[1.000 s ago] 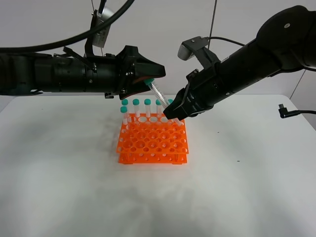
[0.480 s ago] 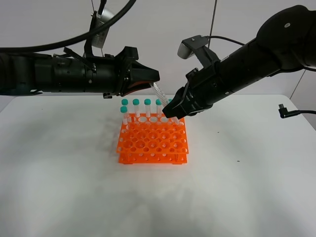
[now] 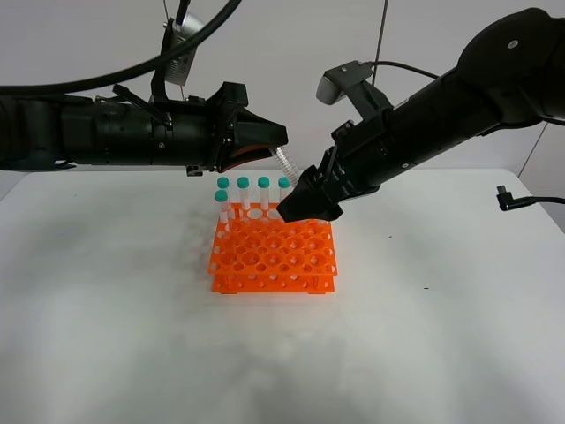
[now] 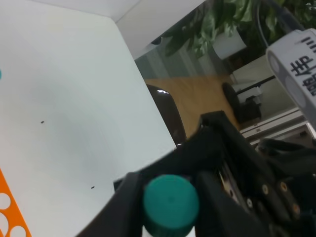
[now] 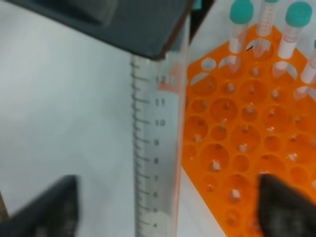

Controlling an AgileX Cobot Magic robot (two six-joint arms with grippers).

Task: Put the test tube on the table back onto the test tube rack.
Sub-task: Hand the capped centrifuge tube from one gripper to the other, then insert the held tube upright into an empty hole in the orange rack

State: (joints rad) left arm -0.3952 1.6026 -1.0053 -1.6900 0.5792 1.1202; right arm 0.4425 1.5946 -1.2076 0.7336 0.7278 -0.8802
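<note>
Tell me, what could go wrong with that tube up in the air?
The test tube hangs tilted, pinched only near its cap by the left gripper, so it might slip. The open right gripper sits low over the test tube rack and could bump the standing tubes.

Left arm [image 3: 97, 132] and right arm [image 3: 459, 93] are matte black — black cables [image 3: 124, 75] trailing, grey wrist cameras [image 3: 340, 85].

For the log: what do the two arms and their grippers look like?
The left arm and right arm are matte black and tubular. The left gripper is a black wedge; the right gripper is all black. Each wrist carries a grey camera; black cables loop overhead.
</note>
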